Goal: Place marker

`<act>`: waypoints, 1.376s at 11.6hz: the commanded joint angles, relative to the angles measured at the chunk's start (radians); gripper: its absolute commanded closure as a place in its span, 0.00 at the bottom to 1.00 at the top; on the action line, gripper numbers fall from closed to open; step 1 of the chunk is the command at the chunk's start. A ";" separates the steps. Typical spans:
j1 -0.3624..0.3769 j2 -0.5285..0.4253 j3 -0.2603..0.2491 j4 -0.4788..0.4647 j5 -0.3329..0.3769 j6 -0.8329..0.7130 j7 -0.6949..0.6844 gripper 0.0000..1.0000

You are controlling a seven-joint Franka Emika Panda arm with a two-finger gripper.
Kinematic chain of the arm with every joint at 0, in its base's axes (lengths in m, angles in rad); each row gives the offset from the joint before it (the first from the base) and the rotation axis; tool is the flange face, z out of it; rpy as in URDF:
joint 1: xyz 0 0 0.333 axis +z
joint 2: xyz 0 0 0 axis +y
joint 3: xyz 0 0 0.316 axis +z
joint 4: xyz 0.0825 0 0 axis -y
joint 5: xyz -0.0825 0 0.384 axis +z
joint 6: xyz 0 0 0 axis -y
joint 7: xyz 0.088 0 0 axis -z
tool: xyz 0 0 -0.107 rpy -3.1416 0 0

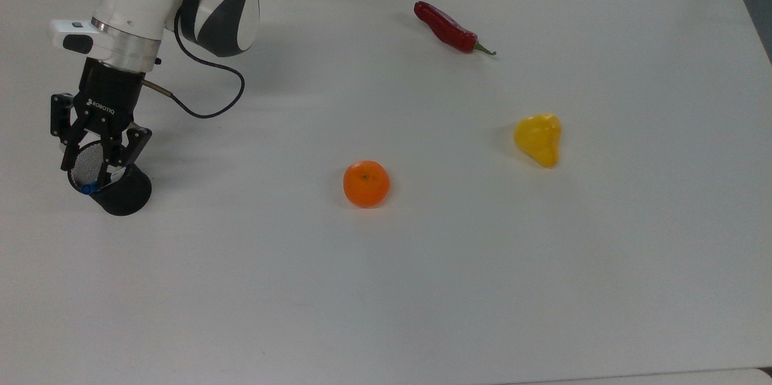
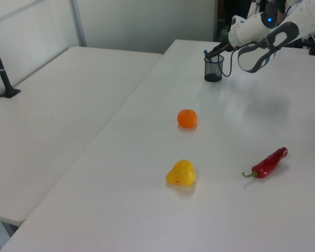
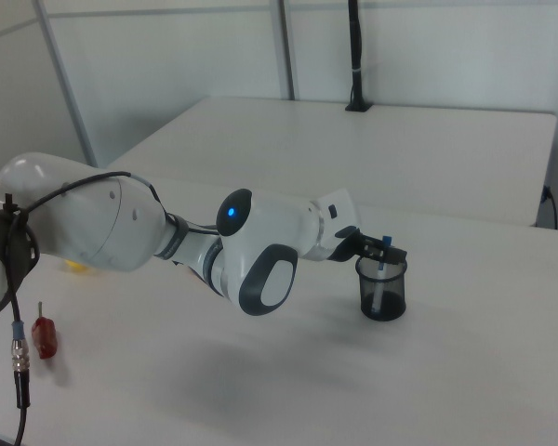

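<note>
The marker (image 1: pixel 89 189) stands inside a black mesh cup (image 1: pixel 125 197) at the top view's left, leaning on the rim with only its blue cap showing. The left view shows the marker (image 2: pixel 206 53) poking just above the cup (image 2: pixel 213 71). In the right view the marker (image 3: pixel 381 268) leans inside the cup (image 3: pixel 382 295). My gripper (image 1: pixel 99 157) hangs right over the cup's mouth, open, fingers spread to either side and the marker's capped end between them. The gripper (image 2: pixel 217 50) sits at the cup's rim in the left view, as does the gripper (image 3: pixel 376 247) in the right view.
An orange (image 1: pixel 366 183) lies mid-table, a yellow pepper (image 1: pixel 538 139) to its right and a red chili (image 1: pixel 449 28) at the back in the top view. The arm's black cable (image 1: pixel 205 108) loops above the table behind the cup. The white table (image 1: pixel 422 288) is broad and flat.
</note>
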 commanded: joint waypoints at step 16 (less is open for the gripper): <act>0.004 -0.557 0.041 0.155 0.023 -1.405 0.002 0.00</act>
